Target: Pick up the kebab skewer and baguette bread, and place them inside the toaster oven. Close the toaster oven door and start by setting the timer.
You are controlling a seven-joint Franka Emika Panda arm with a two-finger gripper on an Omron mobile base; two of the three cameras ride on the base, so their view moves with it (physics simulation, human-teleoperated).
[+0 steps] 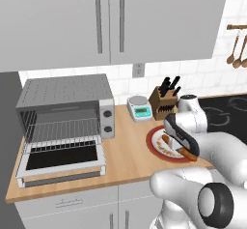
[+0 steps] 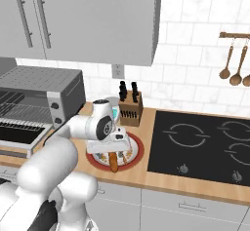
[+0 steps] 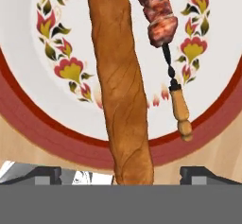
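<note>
The baguette bread (image 3: pixel 120 86) lies lengthwise across the red-rimmed floral plate (image 3: pixel 28 119), with the kebab skewer (image 3: pixel 158 10) beside it, wooden handle pointing my way. My gripper (image 3: pixel 120 176) hangs low over the plate, open, its fingertips (image 3: pixel 47 175) standing either side of the loaf's near end with gaps on both sides. From the base, the gripper (image 1: pixel 176 143) covers much of the plate (image 1: pixel 154 143), and the loaf's end (image 2: pixel 114 163) sticks out. The toaster oven (image 1: pixel 62 102) stands at the counter's left, its door (image 1: pixel 62 160) folded down, wire rack showing.
A knife block (image 1: pixel 164 102) and a small kitchen scale (image 1: pixel 140 108) stand behind the plate against the wall. A black cooktop (image 2: pixel 200 144) lies to the right. Wooden spoons (image 2: pixel 232 67) hang on the wall, and cabinets hang above the counter.
</note>
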